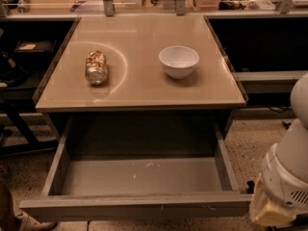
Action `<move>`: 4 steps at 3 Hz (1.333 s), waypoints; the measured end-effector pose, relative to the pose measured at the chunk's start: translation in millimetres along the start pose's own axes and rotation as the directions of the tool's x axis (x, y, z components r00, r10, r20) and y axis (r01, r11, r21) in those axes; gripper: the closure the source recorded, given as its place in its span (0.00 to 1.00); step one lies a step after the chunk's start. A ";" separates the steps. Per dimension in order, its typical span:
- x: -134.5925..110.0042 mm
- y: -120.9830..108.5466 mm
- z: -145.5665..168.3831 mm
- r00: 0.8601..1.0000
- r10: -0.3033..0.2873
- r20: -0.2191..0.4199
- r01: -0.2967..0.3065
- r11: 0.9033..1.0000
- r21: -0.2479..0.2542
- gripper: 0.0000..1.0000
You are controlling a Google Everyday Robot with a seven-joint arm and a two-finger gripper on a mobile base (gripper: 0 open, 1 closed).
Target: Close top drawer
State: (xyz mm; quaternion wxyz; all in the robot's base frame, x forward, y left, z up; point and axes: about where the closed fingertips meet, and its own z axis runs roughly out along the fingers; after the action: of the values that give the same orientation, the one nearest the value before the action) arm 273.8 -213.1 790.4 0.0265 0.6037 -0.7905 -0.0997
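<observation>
The top drawer (pixel 139 177) is pulled wide open below the tabletop. It is a shallow grey metal drawer with an empty floor marked by whitish scratches. Its flat, handle-less front (pixel 134 208) runs along the bottom of the camera view. My white arm (pixel 288 172) stands at the right edge, beside the drawer's right front corner. My gripper itself is in view at the frame's lower right; its fingers are the pale tan part (pixel 264 211).
On the beige tabletop (pixel 139 88) lie a can on its side (pixel 96 67) at the left and a white bowl (pixel 178 60) at the right. Dark shelving (pixel 24 57) flanks the table. A speckled floor (pixel 250 143) lies to the right.
</observation>
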 end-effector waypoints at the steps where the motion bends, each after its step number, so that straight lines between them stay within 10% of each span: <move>1: -15.2 21.0 40.6 1.000 -0.004 0.024 0.007 0.994 -0.106 1.00; 4: -33.2 9.1 120.5 1.000 0.003 0.029 0.002 0.983 -0.184 1.00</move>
State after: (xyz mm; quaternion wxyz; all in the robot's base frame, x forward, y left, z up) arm 254.6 -163.8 676.8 0.0706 0.5971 -0.7783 -0.1811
